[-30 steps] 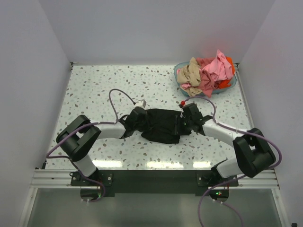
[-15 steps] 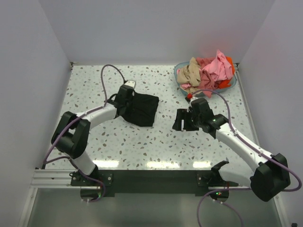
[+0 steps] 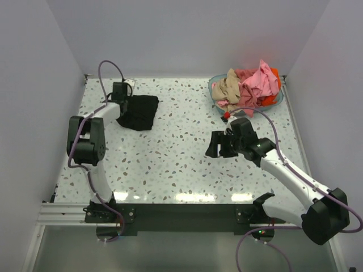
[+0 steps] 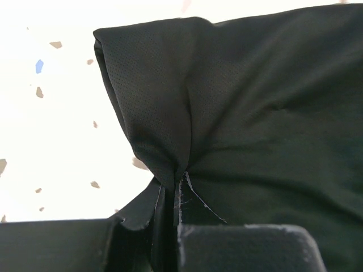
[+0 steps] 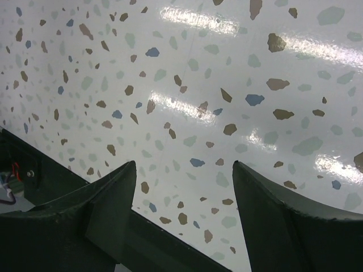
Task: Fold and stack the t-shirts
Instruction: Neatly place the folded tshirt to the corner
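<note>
Left fingers [image 3: 121, 95] are clamped tight on a bunched edge of the black t-shirt [image 3: 140, 111], way out at the far-left corner of the surface [image 3: 181, 113]. The shirt is a compact dark bundle there (the wrist view shows the cloth gathered into a pleat right at the pinch). Right fingers [image 3: 220, 145] hang spread wide over bare speckled top, right of centre, holding nothing. Behind them, the pink t-shirt [image 3: 258, 80], tan-beige t-shirt [image 3: 229, 88] and orange-red t-shirt [image 3: 275, 73] sit heaped in the teal basket [image 3: 211, 86] at the far-right corner.
</note>
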Controlling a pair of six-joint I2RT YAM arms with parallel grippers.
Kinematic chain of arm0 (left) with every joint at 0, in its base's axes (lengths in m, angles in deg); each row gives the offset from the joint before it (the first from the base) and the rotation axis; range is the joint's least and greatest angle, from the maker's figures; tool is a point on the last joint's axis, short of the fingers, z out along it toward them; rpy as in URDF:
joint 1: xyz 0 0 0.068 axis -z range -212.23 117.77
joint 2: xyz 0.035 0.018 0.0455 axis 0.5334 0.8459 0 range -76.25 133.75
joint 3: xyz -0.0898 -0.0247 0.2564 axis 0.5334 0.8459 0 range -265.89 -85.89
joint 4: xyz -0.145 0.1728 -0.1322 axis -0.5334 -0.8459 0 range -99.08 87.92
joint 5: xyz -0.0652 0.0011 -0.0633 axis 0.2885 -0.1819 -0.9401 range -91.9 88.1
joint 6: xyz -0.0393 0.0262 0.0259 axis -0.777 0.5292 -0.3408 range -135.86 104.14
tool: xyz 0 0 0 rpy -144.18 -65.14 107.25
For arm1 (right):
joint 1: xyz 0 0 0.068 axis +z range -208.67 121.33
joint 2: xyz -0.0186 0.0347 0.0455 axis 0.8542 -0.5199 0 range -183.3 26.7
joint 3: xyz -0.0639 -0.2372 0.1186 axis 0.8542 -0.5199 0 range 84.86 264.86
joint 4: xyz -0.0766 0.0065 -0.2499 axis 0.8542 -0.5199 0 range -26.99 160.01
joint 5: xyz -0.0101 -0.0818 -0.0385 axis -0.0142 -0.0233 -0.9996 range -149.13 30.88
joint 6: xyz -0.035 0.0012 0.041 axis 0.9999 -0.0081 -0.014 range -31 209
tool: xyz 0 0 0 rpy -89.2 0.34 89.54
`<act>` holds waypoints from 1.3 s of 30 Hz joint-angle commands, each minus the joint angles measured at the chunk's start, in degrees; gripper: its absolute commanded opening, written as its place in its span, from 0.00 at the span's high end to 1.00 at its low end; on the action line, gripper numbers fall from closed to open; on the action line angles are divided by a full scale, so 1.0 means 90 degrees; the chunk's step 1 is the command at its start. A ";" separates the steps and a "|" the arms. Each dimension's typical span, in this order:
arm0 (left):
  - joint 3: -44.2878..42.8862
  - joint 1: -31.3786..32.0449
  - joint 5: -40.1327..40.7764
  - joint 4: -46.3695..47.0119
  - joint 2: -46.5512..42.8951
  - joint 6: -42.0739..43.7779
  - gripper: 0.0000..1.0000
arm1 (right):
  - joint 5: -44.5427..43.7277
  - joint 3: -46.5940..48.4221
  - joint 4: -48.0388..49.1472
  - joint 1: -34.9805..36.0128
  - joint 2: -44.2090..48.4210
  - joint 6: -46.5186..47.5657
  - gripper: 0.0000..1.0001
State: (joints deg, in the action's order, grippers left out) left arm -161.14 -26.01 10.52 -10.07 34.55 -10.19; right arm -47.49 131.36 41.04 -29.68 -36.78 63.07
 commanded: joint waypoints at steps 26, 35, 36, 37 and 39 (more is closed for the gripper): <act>-0.2732 -0.2351 -0.1351 -0.0177 0.1965 0.1450 1.00 | 0.0474 -0.0284 0.0094 0.0030 0.0423 0.0040 0.27; -0.3076 -0.2595 -0.1185 -0.0167 0.2239 0.1499 1.00 | 0.0455 -0.0333 0.0074 0.0040 0.0364 -0.0009 0.27; -0.3056 -0.2682 -0.1185 -0.0148 0.2259 0.1489 1.00 | 0.0465 -0.0342 0.0094 0.0031 0.0355 -0.0009 0.27; -0.3036 -0.2712 -0.1166 -0.0157 0.2259 0.1460 1.00 | 0.0474 -0.0343 0.0094 0.0030 0.0335 -0.0019 0.27; -0.3036 -0.2809 -0.1088 -0.0157 0.2259 0.1314 0.86 | 0.0484 -0.0343 0.0094 0.0040 0.0325 -0.0009 0.27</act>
State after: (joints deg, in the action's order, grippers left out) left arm -186.90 -49.10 -0.16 -12.39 54.60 1.70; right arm -44.49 128.54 40.91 -29.53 -33.35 63.48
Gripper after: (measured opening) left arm 0.098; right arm 0.725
